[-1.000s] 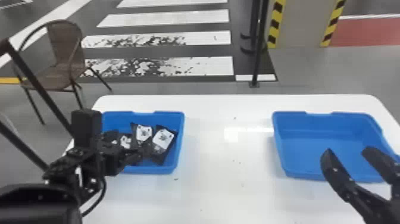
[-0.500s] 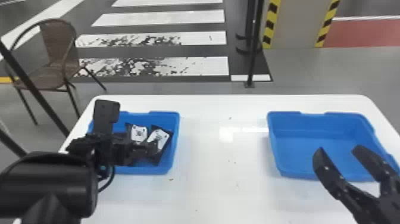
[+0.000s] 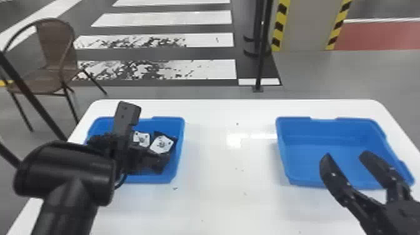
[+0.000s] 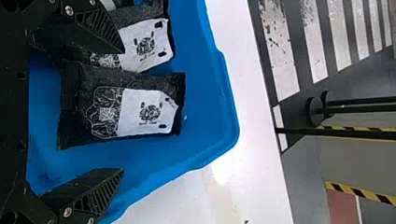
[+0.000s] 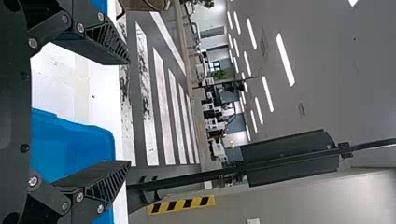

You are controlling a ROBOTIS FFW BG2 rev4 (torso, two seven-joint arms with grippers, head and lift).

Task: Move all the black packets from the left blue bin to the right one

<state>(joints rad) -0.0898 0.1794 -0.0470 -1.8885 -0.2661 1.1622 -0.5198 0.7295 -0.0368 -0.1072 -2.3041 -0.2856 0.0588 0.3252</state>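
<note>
Over the left blue bin (image 3: 177, 167), my left gripper (image 3: 148, 159) hides much of the inside. Two black packets with white labels lie beyond it, one (image 3: 162, 144) by the bin's right wall and another (image 3: 142, 139) beside it. In the left wrist view the left gripper (image 4: 123, 111) is open; one packet (image 4: 148, 113) lies in line with the gap, another (image 4: 147, 44) partly behind a finger. My right gripper (image 3: 347, 154) stands open before the right blue bin (image 3: 312, 156), which holds nothing visible. The right wrist view shows the right gripper (image 5: 130, 112) with empty fingers.
Both bins stand on a white table (image 3: 215, 175), with bare tabletop between them. A brown chair (image 3: 57, 53) and a black post (image 3: 262, 47) are beyond the table.
The left arm has shifted right over the left bin and now covers the packets at its left side. The head view has turned slightly; the right gripper stays open.
</note>
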